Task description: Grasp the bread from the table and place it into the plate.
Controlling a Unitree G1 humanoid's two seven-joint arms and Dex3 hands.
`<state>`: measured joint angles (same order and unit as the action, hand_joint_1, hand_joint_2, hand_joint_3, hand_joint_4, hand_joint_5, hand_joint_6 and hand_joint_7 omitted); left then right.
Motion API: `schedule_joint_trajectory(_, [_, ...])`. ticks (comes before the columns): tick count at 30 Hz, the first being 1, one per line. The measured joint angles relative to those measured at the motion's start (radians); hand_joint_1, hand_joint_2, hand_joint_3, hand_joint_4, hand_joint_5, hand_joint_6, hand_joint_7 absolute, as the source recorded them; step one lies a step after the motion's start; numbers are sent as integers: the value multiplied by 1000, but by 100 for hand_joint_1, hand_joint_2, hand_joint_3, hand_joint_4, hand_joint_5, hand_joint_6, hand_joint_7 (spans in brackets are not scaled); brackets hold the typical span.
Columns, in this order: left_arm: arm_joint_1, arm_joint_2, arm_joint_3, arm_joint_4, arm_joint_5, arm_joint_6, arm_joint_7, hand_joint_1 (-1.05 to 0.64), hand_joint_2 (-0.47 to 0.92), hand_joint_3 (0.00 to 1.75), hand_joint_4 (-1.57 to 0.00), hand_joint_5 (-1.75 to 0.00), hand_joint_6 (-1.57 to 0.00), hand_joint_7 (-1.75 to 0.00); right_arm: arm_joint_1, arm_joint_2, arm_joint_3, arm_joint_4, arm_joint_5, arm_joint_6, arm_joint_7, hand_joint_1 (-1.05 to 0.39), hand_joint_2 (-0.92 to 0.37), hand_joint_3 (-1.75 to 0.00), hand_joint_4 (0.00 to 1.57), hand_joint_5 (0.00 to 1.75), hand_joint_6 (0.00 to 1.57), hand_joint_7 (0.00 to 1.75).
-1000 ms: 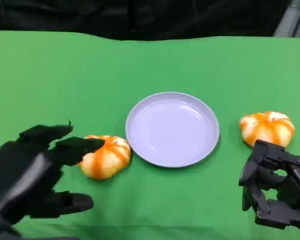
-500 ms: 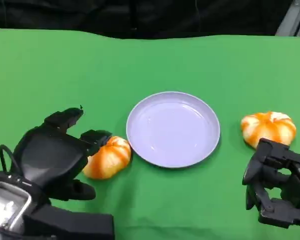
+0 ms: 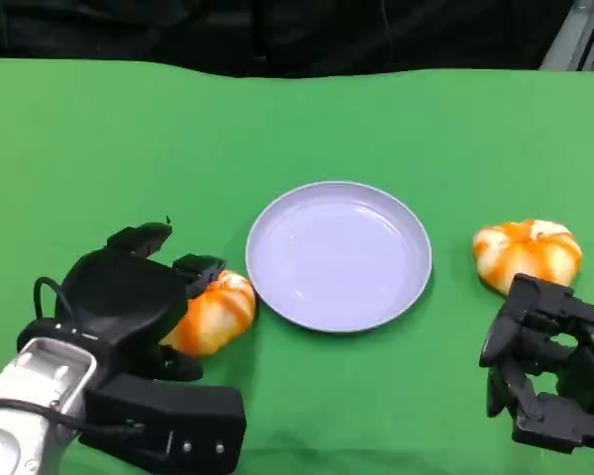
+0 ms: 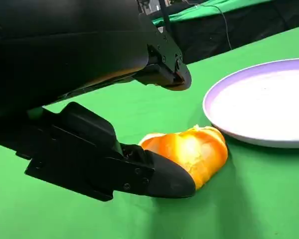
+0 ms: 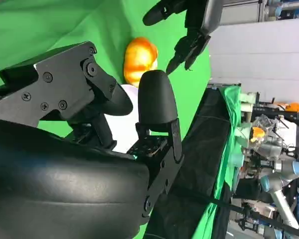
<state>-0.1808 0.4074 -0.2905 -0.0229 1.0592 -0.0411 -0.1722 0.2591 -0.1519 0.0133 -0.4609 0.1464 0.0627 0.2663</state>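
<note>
The left hand (image 3: pixel 129 297) was positioned over the left-hand bread (image 3: pixel 213 312), with fingers (image 4: pixel 159 177) open above its near-left side, not yet touching it. This bread rested on the green table (image 3: pixel 307 119), just left of the plate (image 3: pixel 339 255). The right hand (image 3: pixel 544 371) was at the near right, fingers curled in and holding nothing. A second bread (image 3: pixel 528 252) lay right of the plate.

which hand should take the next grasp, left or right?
Left, probably. The left hand is already over the bread beside the plate, fingers open, not yet touching it. The right hand sits curled short of the other bread, not around it.
</note>
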Motion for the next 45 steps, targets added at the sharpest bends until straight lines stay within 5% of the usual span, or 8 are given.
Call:
schedule_joint_trajectory(20, [-223,-95,-125,472,-110,15,152,-84,92,29,-19,-2,-40,-1,17,0,0,-26,5,10,4,-4,-68,-107,79,175,63,159])
schedule_joint_trajectory(45, [-274,-107,-182,610,-198,35,191,-81,92,41,-22,-1,-40,0,19,0,-2,-28,13,7,17,-5,-68,-105,78,175,65,156])
